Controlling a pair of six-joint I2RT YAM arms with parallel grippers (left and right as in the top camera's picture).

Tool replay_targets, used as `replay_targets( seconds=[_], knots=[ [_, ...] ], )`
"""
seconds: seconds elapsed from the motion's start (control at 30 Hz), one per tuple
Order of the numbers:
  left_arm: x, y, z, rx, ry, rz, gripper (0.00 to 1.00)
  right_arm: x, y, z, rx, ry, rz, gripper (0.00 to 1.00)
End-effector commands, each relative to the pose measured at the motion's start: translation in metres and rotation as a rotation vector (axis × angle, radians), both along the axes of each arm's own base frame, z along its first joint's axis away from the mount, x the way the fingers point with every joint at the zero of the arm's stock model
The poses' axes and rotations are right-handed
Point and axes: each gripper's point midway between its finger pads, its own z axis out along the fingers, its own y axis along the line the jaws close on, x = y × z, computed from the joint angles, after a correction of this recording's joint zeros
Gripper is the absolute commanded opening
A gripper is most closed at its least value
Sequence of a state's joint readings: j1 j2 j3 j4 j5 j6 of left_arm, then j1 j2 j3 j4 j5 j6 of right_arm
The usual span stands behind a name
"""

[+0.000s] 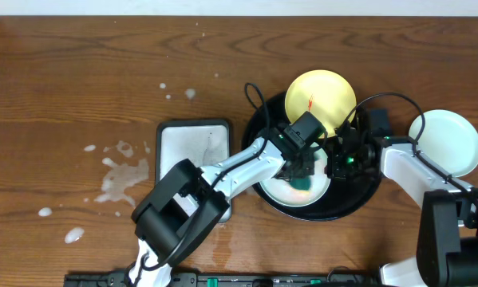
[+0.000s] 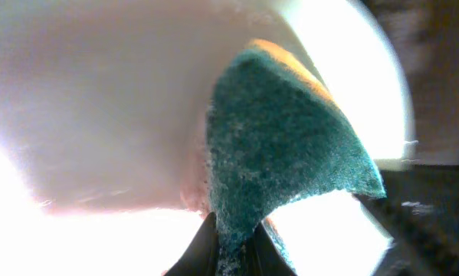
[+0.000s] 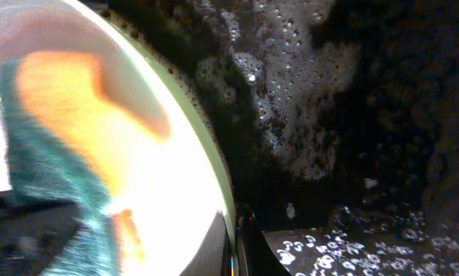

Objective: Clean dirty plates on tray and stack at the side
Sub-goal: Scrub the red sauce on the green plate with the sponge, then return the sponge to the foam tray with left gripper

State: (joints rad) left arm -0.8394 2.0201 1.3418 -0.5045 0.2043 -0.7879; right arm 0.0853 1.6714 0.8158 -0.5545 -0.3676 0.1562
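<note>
The round black tray (image 1: 358,199) holds a yellow plate (image 1: 322,94) with a red smear, leaning on its far rim, and a pale mint plate (image 1: 282,191) near its front. My left gripper (image 1: 302,177) is shut on a green and orange sponge (image 2: 283,146) pressed on the mint plate (image 2: 99,100). My right gripper (image 1: 334,163) is shut on that plate's right rim (image 3: 214,153), which shows between its fingers (image 3: 235,245). A second mint plate (image 1: 450,139) lies on the table right of the tray.
A white rectangular tray (image 1: 192,151) lies left of the black tray. Water drops and a wet patch (image 1: 123,175) mark the table at the left. The black tray floor is wet with suds (image 3: 306,115).
</note>
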Motion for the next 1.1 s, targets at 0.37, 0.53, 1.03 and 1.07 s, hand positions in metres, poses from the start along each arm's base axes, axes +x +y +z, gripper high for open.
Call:
replay_targets(
  seconds=[0.37,0.53,1.03,1.07],
  knots=[
    [0.033,0.113,0.006,0.600,-0.147,0.067,0.08,-0.009,-0.010,-0.017,-0.077,0.040,0.013,0.01],
    [0.032,0.092,0.037,0.493,-0.128,0.040,0.07,-0.007,-0.010,-0.010,-0.075,0.019,0.012,0.01],
    [-0.003,0.146,0.164,0.331,-0.196,0.052,0.17,-0.007,-0.018,0.056,-0.279,-0.193,0.030,0.01],
    [-0.006,0.160,0.161,0.350,-0.176,0.070,0.17,-0.009,-0.012,0.056,-0.271,-0.193,0.048,0.01]
  ],
)
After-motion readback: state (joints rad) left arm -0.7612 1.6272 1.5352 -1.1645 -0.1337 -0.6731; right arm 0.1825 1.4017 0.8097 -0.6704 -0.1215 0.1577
